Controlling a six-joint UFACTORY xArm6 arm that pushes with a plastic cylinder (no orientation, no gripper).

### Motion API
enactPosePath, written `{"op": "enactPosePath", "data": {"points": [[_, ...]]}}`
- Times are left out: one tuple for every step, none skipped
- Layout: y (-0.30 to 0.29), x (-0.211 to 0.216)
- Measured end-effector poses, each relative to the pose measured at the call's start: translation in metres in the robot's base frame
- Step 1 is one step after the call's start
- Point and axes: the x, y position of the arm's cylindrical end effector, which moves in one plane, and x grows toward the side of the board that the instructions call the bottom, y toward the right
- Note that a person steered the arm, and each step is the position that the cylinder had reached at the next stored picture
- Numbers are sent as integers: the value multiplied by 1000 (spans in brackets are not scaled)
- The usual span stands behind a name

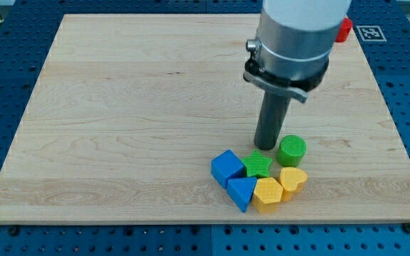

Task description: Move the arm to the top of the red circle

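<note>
The left part of the red block point(344, 29) is hiding behind my arm's grey housing point(295, 35) at the view's top right; the rest is showing past the housing's right side, so I cannot make out its shape. It is sitting near the board's point(119, 107) top right corner, well apart from the other blocks. The top of the arm is running out of the picture.

The rod point(272, 117) is hanging straight down from the housing. My tip point(268, 148) is resting on the board just above the green star-like block point(259, 165) and just left of the green cylinder point(292, 151); whether it is touching either, I cannot tell. There is no pincer on this arm, only the rod.

Below those, the blue cube point(227, 167), a blue wedge point(242, 192), a yellow hexagon-like block point(268, 194) and a yellow heart-like block point(292, 179) are clustering tightly together.
</note>
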Motion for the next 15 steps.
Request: {"op": "enactPosePath", "data": {"points": [[13, -23], [41, -28], [51, 0], [51, 32], [51, 40], [51, 18], [30, -20], [-21, -67], [-38, -144], [-32, -219], [13, -273], [96, -312], [116, -313], [203, -313], [259, -307]]}}
